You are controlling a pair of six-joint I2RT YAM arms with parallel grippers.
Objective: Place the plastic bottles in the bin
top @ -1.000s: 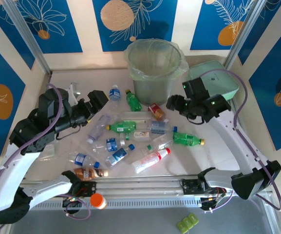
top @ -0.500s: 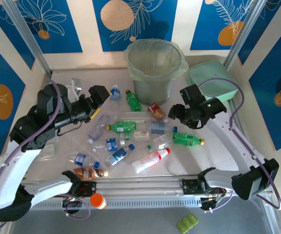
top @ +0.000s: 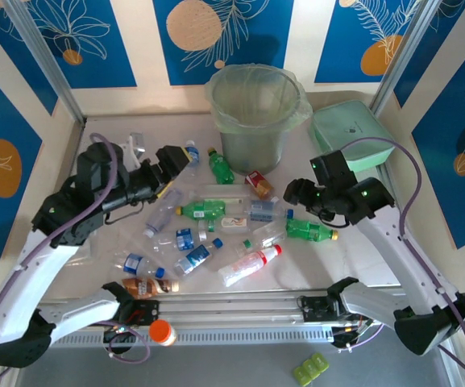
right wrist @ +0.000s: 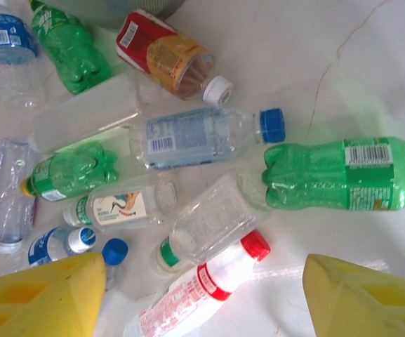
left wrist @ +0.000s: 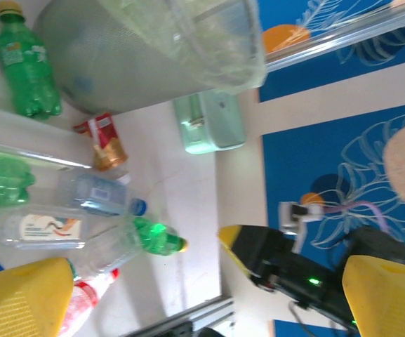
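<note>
— Firstly, item one: the right claw (top: pixel 294 192)?
— Yellow wedge-shaped fingers (right wrist: pixel 360 302) spread wide, nothing between them. It hangs lower and nearer the arm bases than a second ago, now well above the worktop (top: pixel 353 250) beside the green bottle (right wrist: pixel 342 175).
— Describe that bottle.
— Ribbed green plastic, lobed base, green label with a barcode, lying on its side.
— Item two: the left claw (top: pixel 172 159)?
— Also spread, empty. It has edged right and away from the bases over the last second, and sits close to a clear blue-labelled bottle (top: pixel 188 153).
— Contents beyond the claws?
— The plastic bottles lie scattered on the pale, marbled worktop between the two arms, none shifted. Entries: a red-and-brown-labelled bottle (right wrist: pixel 163 60) with white cap; a clear bottle with blue cap (right wrist: pixel 202 133); a squarish clear bottle (right wrist: pixel 209 221); a white bottle with red cap (right wrist: pixel 202 288); a small dark green bottle (top: pixel 221 166).
— The bin (top: pixel 256 113)?
— Round, translucent grey-green, lined with thin crinkled clear film folded over the rim. It stands at the far side of the worktop, behind the bottles.
— Anything else?
— A flat mint-green box (top: pixel 351 133) with rounded corners, right of the bin.
</note>
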